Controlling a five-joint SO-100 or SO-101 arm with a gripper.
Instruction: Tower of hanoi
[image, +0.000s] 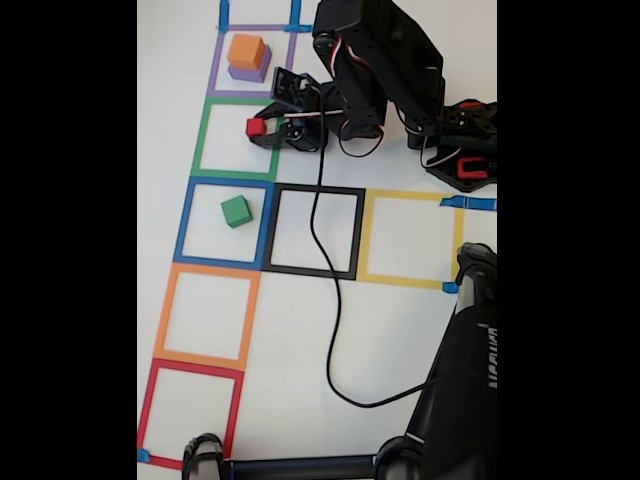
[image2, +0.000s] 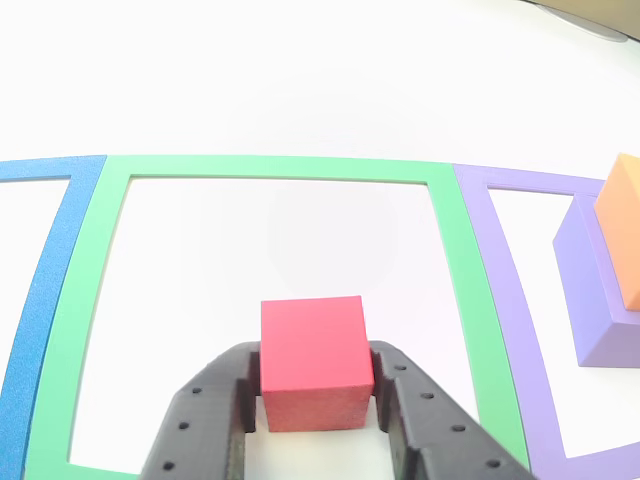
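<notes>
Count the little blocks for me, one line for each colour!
Orange block: 1
Purple block: 1
Red block: 1, between the end effector fingers
Green block: 1
Total: 4

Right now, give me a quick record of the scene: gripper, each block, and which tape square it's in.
gripper: shut on the red block
red block: between the fingers, within the green square
orange block: stacked on the purple block
purple block: in the purple square
green block: alone in the blue square
</notes>
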